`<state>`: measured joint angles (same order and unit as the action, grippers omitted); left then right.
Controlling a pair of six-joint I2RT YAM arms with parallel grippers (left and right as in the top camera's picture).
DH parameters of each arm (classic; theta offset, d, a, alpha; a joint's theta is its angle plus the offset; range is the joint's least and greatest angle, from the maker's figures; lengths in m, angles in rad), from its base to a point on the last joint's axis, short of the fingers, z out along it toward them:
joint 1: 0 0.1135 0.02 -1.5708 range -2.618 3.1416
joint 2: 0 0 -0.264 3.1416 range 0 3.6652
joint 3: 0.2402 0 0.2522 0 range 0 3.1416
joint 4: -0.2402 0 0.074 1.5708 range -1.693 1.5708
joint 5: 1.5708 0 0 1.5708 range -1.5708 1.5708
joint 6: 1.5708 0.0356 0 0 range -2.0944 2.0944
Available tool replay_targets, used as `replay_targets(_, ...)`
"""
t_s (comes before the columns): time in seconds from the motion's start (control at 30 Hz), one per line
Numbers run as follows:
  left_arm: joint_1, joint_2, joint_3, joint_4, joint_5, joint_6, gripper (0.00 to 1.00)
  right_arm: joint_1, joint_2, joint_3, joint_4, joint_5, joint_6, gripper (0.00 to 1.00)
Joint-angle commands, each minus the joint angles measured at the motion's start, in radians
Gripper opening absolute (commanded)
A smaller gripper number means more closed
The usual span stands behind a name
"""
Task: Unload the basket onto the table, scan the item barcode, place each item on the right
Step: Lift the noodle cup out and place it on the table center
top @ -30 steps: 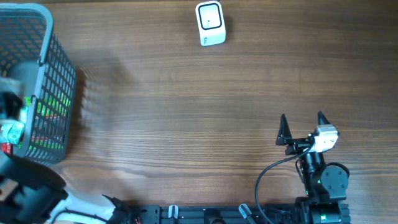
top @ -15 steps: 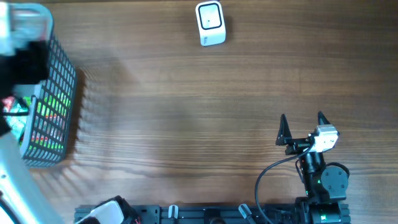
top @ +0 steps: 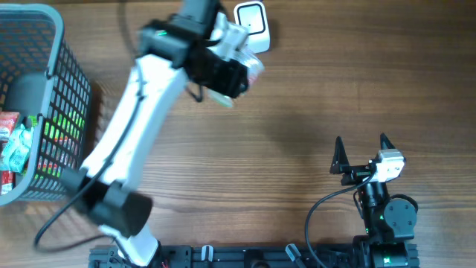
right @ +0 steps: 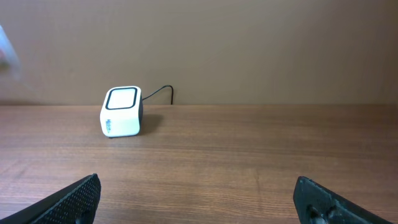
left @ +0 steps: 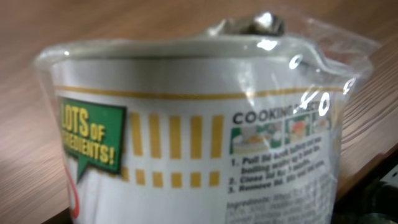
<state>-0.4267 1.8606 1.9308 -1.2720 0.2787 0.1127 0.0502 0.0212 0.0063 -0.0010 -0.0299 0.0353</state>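
One white noodle cup [left: 186,137], yellow-striped, wrapped in clear film.

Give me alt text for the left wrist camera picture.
A plastic-wrapped instant noodle cup fills the frame, very close, showing yellow stripes, a green label and cooking instructions. Wooden table lies behind it; no barcode is visible.

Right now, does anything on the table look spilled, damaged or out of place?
Nothing stands out. The noodle cup in the left gripper looks whole, its plastic wrap crinkled but untorn where visible. The scanner stands upright, and the basket is upright with its items inside.
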Motion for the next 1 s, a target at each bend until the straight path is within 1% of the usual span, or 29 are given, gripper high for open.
replay_targets(0.0, -0.077, 0.163, 0.012, 0.048, 0.008, -0.033, 0.68, -0.005, -0.005, -0.001, 0.003, -0.016, -0.009, 1.00)
replay_targets(0.17, -0.167, 0.367, 0.012, 0.114, 0.008, -0.050, 0.69, -0.005, -0.005, -0.001, 0.003, -0.016, -0.009, 1.00)
replay_targets(0.27, -0.212, 0.425, 0.012, 0.154, 0.008, -0.069, 0.69, -0.005, -0.005, -0.001, 0.003, -0.016, -0.009, 1.00)
replay_targets(0.3, -0.227, 0.431, 0.012, 0.164, -0.008, -0.069, 0.73, -0.005, -0.005, -0.001, 0.003, -0.016, -0.009, 1.00)
replay_targets(0.33, -0.241, 0.434, 0.012, 0.172, -0.030, -0.069, 0.91, -0.005, -0.005, -0.001, 0.003, -0.016, -0.009, 1.00)
replay_targets(0.37, -0.252, 0.434, 0.012, 0.174, -0.037, -0.068, 1.00, -0.005, -0.005, -0.001, 0.003, -0.016, -0.009, 1.00)
replay_targets(0.5, -0.269, 0.432, 0.013, 0.158, -0.040, -0.064, 1.00, -0.005, -0.005, -0.001, 0.003, -0.016, -0.009, 1.00)
replay_targets(0.6, -0.268, 0.395, 0.020, 0.166, -0.154, -0.064, 1.00, -0.005, -0.005, -0.001, 0.003, -0.016, -0.009, 1.00)
replay_targets(0.7, -0.267, 0.317, 0.050, 0.166, -0.185, -0.064, 1.00, -0.005, -0.005, -0.001, 0.003, -0.016, -0.009, 1.00)
replay_targets(0.8, -0.252, 0.236, 0.119, 0.142, -0.270, -0.061, 1.00, -0.005, -0.005, -0.001, 0.003, -0.016, -0.009, 1.00)
replay_targets(0.9, -0.179, 0.120, 0.237, 0.068, -0.332, -0.042, 1.00, -0.005, -0.005, -0.001, 0.003, -0.016, -0.009, 1.00)
replay_targets(0.97, -0.079, 0.034, 0.304, 0.016, -0.389, -0.042, 1.00, -0.005, -0.005, -0.001, 0.003, -0.016, -0.009, 1.00)
